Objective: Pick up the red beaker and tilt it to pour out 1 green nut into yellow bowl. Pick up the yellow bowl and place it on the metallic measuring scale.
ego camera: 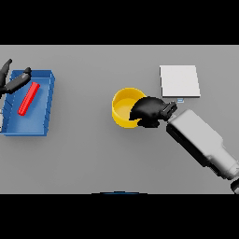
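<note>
The yellow bowl (122,108) stands on the grey table near the middle. My right hand (150,110) sits at the bowl's right rim, its fingers curled over the edge. To the right and farther back lies the flat metallic scale (179,80), apart from the bowl. At the far left the red beaker (28,98) lies on its side inside a blue tray (49,100). My left hand (11,81) hovers at the tray's back left corner with fingers straight, holding nothing. I see no green nut.
The blue tray takes up the table's left edge. A small display strip (180,100) sits at the scale's near side, just behind my right wrist. My right forearm (200,140) crosses the table's lower right.
</note>
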Controlling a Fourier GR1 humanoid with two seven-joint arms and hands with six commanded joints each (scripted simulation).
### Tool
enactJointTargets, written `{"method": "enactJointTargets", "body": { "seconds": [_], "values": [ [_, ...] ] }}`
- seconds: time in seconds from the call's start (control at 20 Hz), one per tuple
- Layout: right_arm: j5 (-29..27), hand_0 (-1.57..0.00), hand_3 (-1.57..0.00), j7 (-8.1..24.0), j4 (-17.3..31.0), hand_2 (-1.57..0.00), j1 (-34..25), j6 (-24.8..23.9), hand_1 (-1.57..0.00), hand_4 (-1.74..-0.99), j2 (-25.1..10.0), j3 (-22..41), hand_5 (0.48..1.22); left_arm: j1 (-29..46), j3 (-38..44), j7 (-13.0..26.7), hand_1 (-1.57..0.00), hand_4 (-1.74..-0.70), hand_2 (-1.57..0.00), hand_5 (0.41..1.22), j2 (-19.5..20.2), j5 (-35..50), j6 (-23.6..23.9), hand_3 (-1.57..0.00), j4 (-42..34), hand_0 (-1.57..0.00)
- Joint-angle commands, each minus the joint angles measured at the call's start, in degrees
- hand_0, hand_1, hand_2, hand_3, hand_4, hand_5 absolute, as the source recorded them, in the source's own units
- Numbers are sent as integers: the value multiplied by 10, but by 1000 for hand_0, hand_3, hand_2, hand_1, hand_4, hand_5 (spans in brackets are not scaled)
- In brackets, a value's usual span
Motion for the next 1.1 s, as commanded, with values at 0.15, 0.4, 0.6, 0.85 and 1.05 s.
{"method": "enactJointTargets", "body": {
  "seconds": [0.15,0.4,0.6,0.85,1.05],
  "values": [
    [-19,-1546,-1160,26,-39,-1459,-9,37,-1545,-1732,-12,-20,1215,2,-4,-2,1,-771,1,707,1,-3,-1,1,-7,1],
    [-19,-1563,-1199,68,-83,-1447,-12,55,-1562,-1738,-39,-42,1219,-6,3,-5,1,-788,1,702,-1,8,-5,1,0,1],
    [-26,-1520,-1179,72,-91,-1520,-15,61,-1567,-1740,-55,-63,1219,-7,6,-7,1,-800,1,704,-2,11,-6,1,5,1],
    [-19,-1554,-1166,64,-52,-1517,-34,17,-1570,-1741,-83,-97,1220,5,11,10,1,-831,1,728,-4,22,-5,1,-15,1],
    [-14,-1564,-1153,52,10,-1542,-55,-23,-1571,-1741,-96,-121,1221,4,12,27,1,-844,1,739,-3,27,-7,1,-31,1]
  ]
}}
